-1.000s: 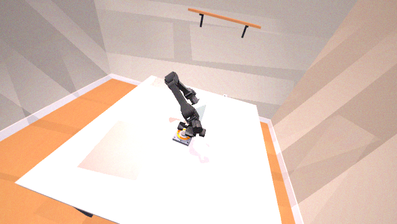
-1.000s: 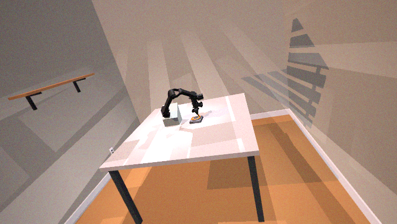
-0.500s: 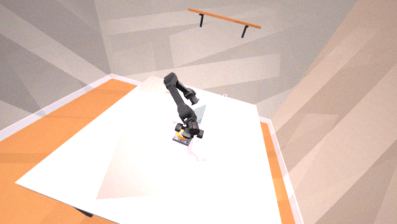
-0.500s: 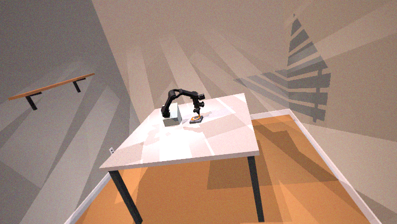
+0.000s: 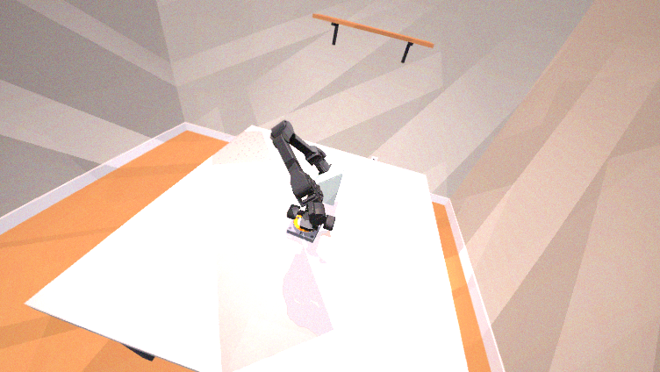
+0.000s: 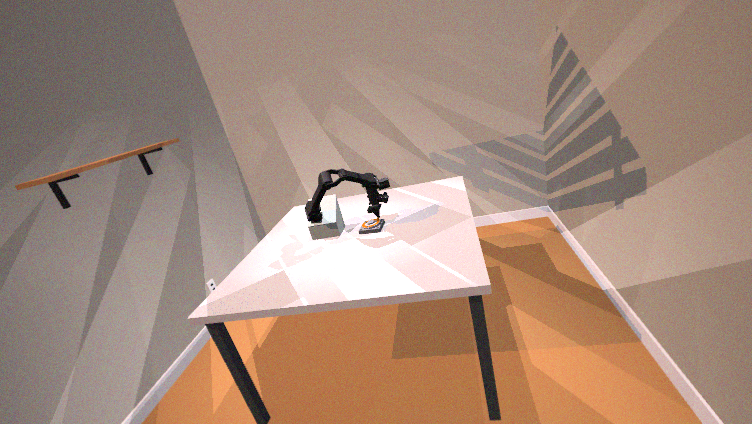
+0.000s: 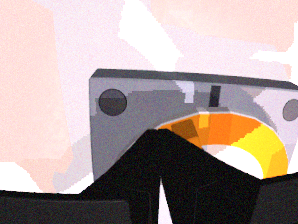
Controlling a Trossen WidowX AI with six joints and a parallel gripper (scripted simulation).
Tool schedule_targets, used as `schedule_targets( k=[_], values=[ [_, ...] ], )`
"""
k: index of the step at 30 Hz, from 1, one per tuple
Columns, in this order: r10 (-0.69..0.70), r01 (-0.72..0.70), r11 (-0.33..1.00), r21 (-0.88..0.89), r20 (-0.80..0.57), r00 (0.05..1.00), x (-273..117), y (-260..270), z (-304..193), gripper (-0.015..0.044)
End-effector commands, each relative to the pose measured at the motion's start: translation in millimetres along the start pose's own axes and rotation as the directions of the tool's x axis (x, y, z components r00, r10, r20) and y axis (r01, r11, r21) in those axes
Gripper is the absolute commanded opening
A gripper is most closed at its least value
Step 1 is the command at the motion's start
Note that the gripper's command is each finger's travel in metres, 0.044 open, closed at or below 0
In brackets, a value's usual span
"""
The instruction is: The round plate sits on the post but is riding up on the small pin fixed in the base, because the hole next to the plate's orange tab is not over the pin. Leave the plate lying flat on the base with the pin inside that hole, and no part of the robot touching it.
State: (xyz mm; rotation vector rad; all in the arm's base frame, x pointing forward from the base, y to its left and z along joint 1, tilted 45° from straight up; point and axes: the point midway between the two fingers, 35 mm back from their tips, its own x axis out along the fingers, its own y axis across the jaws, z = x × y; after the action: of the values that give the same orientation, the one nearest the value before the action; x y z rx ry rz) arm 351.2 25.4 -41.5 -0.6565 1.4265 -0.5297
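Plate lies just beyond and right of the closed, empty gripper, pin at its far rim.

the plate has a smooth orange and yellow rim, like painted plastic, with a paler grey inner face; the base under it looks like matt grey metal, flat and unpolished; the gripper is plain matt black, with no shine; the table top is smooth and white, faintly glossy; the shelf looks like bare wood on dark brackets.
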Motion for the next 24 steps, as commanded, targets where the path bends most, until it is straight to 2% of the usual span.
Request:
schedule_targets(
  k=[1, 17, 24],
  values=[
    [-0.004, 0.004, 1.000, 0.000, -0.003, 1.000, 1, -6, 2, 0.0000],
    [-0.005, 0.005, 1.000, 0.000, -0.003, 1.000, 2, -18, 6, 0.0000],
    [-0.003, 0.003, 1.000, 0.000, -0.003, 1.000, -36, -18, 4, 0.0000]
  ],
)
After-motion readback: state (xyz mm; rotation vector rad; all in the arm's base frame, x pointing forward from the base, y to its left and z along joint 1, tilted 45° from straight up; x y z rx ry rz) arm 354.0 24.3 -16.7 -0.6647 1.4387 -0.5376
